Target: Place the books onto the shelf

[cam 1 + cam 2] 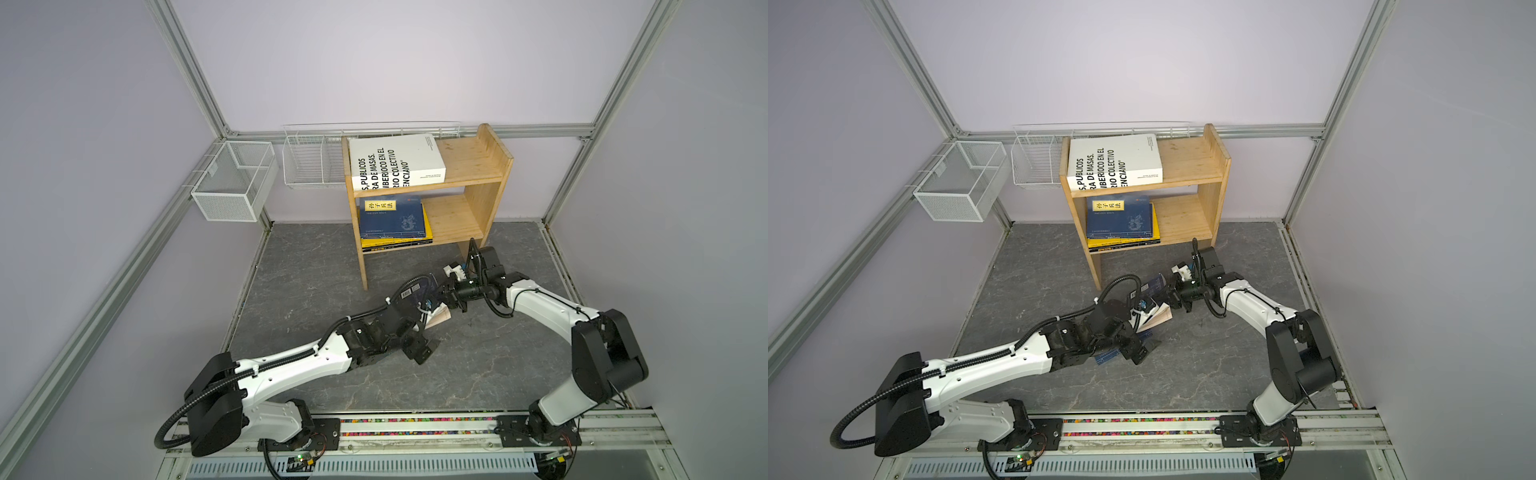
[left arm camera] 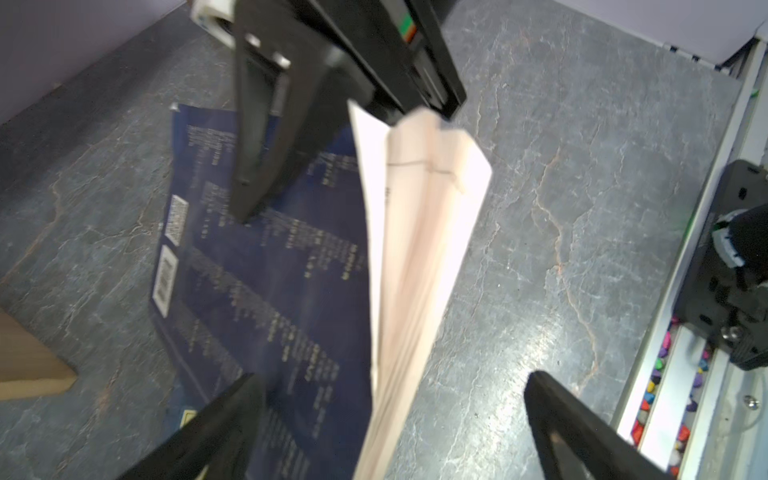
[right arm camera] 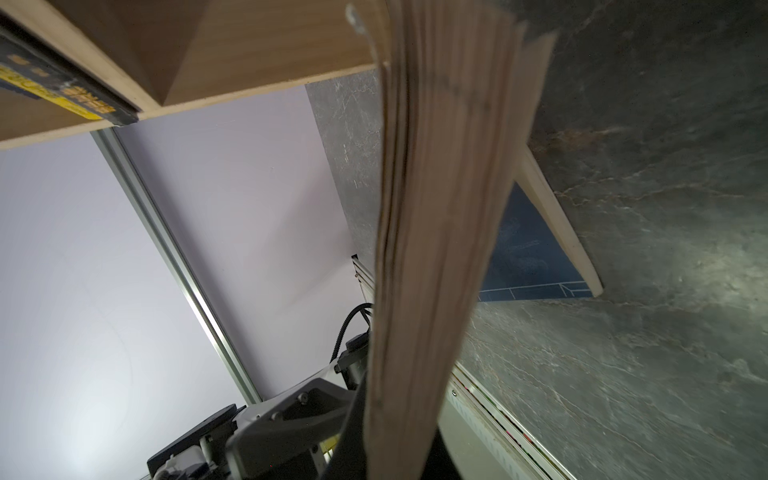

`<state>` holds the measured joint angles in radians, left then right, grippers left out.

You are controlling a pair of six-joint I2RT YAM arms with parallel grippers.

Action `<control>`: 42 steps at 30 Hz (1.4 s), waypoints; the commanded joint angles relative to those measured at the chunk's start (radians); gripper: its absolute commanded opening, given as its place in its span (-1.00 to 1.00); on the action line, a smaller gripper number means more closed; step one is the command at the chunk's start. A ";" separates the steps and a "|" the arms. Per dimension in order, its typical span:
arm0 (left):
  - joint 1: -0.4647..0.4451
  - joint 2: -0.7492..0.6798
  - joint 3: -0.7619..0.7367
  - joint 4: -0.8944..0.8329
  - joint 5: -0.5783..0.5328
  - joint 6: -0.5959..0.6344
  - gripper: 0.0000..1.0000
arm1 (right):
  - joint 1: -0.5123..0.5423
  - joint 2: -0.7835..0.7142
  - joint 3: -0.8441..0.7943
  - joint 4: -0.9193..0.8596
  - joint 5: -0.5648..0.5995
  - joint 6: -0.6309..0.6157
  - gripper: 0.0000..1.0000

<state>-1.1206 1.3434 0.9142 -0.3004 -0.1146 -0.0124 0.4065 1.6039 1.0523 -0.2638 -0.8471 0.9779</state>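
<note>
The navy book [image 2: 257,291] is held up at a tilt over the desk [image 1: 316,270] near its middle, in front of the shelf [image 1: 469,166] that stands at the far edge. The right end effector [image 1: 445,296] is pressed together, pinching the book's raised pages [image 2: 415,249]. The left end effector [image 2: 395,376] is spread wide, one finger on either side of those pages.

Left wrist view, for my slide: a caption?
Left gripper open by navy book whose pages the right gripper pinches.

white mesh basket [image 1: 232,183] hung on aluminium frame [image 1: 189,70] at left, white wire basket [image 1: 309,160] on back rail, grey marbled mat [image 1: 436,374], lilac walls [image 1: 395,62], coloured bits in front track [image 1: 415,427]
</note>
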 commanded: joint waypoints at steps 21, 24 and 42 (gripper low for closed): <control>-0.045 0.127 0.055 0.287 -0.268 0.092 -0.23 | -0.003 0.037 0.006 -0.035 -0.072 -0.005 -0.85; -0.046 0.139 0.060 0.300 -0.278 0.098 -0.37 | -0.003 0.038 0.006 -0.037 -0.073 -0.005 -0.85; -0.048 0.066 0.061 0.328 -0.324 0.086 -1.00 | -0.003 0.045 -0.005 0.074 -0.094 0.060 -0.42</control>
<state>-1.1706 1.4567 0.9520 -0.0345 -0.4145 0.1028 0.3954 1.6424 1.0557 -0.2710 -0.9012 1.0061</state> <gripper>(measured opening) 0.090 0.276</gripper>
